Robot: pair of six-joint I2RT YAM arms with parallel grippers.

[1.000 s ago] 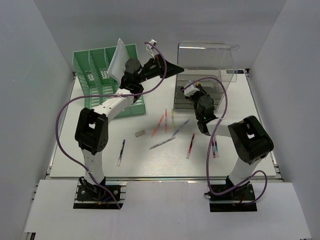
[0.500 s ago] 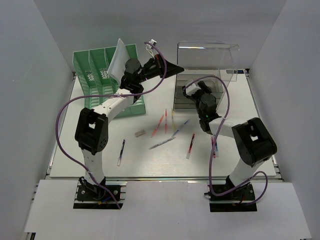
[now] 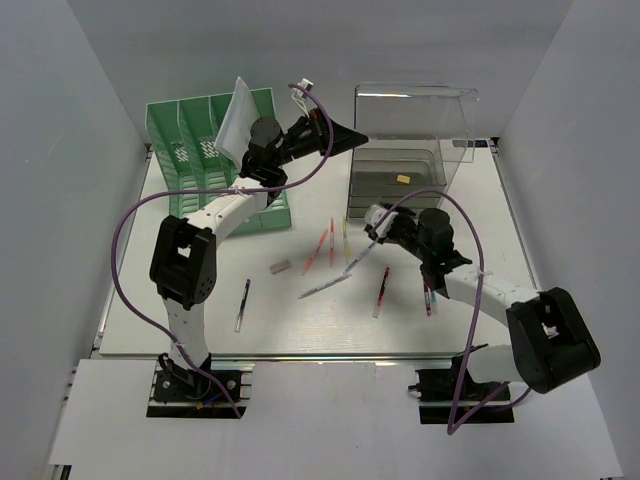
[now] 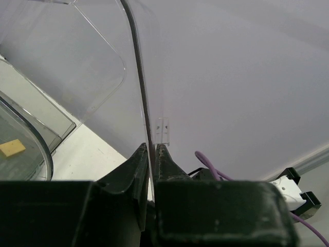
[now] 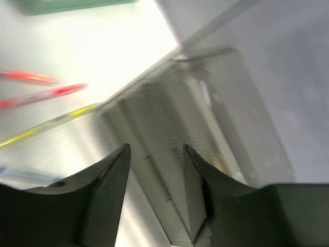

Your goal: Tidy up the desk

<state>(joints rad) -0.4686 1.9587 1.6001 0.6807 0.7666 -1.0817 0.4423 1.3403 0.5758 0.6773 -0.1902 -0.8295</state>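
**Lid (image 3: 415,108) pinched by left fingers (image 3: 357,137), right fingers (image 3: 380,222) spread over the counter (image 3: 180,300)**

From the top camera we see the white counter filling the floor of the enclosure, with both arm bases at its near edge. At its far left stands a green file rack (image 3: 200,165) with a white sheet (image 3: 232,118) sticking out of the top. At the far right sits a clear box (image 3: 395,190) with a small yellow piece (image 3: 404,179) inside. The lid is raised, and the left fingers grip its left edge. The right fingers hover just in front of the box, above the middle of the counter. Pens lie scattered between the arms, among them a red pen (image 3: 332,240), a yellow pen (image 3: 346,235) just beside it and a blue pen (image 3: 242,303) near the left arm. A small grey block (image 3: 280,267) lies apart from them.

In the left wrist view we find the left fingers (image 4: 151,149) pressed together on the thin edge of the lid, which rises straight up from between them. The yellow piece (image 4: 11,148) shows at lower left, and a purple cable (image 4: 208,162) curls at the right.

The right wrist view is blurred. We can still make out the right fingers (image 5: 157,154) spread apart with nothing between them. Past them are the box front and, to the left, red and yellow pens on the bright counter (image 5: 103,46).
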